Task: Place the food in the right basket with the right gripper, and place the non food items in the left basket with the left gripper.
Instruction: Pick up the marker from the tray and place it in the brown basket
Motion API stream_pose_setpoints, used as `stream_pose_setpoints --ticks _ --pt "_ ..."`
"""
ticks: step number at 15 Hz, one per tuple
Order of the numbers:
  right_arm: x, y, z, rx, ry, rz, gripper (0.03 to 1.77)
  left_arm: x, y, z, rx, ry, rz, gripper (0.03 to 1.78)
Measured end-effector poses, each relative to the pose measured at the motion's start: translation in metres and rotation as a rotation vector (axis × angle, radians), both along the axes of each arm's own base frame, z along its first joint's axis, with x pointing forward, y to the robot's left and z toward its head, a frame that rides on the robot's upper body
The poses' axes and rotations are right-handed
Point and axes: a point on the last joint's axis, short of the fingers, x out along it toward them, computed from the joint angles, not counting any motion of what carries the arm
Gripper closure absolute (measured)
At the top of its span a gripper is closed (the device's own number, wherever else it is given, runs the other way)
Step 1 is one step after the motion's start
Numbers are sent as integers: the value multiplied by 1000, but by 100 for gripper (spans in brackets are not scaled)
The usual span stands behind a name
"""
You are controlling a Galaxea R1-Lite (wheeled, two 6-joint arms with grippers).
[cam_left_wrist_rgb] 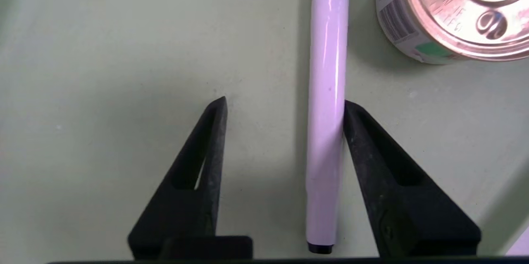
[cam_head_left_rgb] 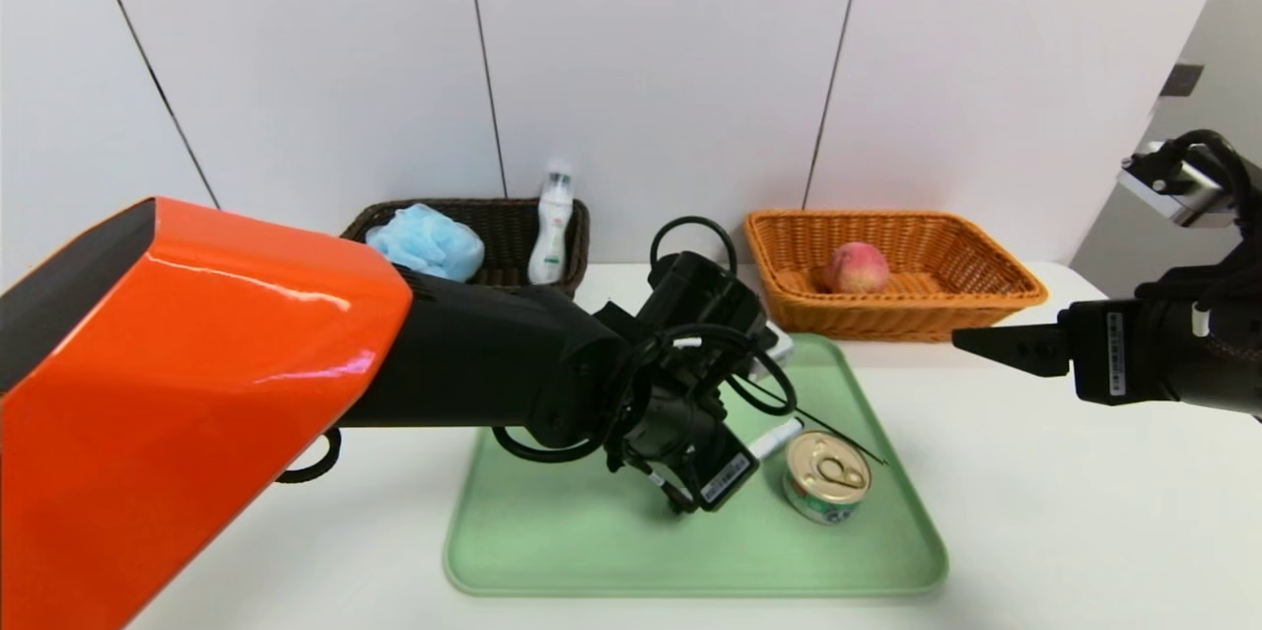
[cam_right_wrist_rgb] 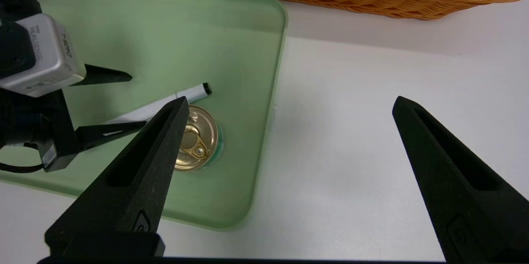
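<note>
Over the green tray (cam_left_wrist_rgb: 157, 49), in the left wrist view, the left gripper (cam_left_wrist_rgb: 285, 98) has its 2 fingers parted, with the white marker pen (cam_left_wrist_rgb: 326, 111) lying between them. The marker is close against 1 finger, while tray surface shows between it and the other, so it is not gripped. On the outer side of that nearer finger, the short round tin can (cam_left_wrist_rgb: 467, 12) stands upright near the marker, pull-tab lid facing up. Seen from the right wrist, the right gripper (cam_right_wrist_rgb: 289, 98) is wide open, with white tabletop (cam_right_wrist_rgb: 330, 132) visible between its 2 fingers. Partly behind 1 of those fingers are the can and part of the marker, both on the tray. Farther off, the left gripper reaches over the tray with its 2 fingers apart. From the head, the left arm (cam_head_left_rgb: 473, 354) stretches across the tray, hiding much of the marker; the can stands just beside the marker's visible end. Beyond the tray, the dark brown basket (cam_head_left_rgb: 580, 250) holds the light-blue bath puff (cam_head_left_rgb: 429, 241) and the slim white bottle (cam_head_left_rgb: 552, 236), which leans upright. The peach (cam_head_left_rgb: 857, 268) sits inside the orange-tan basket (cam_head_left_rgb: 887, 316). The right gripper hangs to the right of the tray, in front of that basket.
</note>
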Motion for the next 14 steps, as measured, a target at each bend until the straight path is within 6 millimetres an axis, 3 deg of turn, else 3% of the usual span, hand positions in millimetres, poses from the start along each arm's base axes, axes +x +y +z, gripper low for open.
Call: stream_pose_setpoints --ticks 2,4,10,12,14 --pt "0 0 0 0 0 -1 10 0 0 -3 2 9 4 105" --pt "0 0 0 0 -1 -3 10 0 0 -3 4 9 4 165" --pt "-2 -1 1 1 -5 -2 10 4 5 2 -4 0 23 164" --pt "-2 -1 1 2 -6 -3 10 10 11 14 -18 -40 59 164" --pt "-3 -1 2 3 -10 -2 10 17 22 39 -58 -105 114 164"
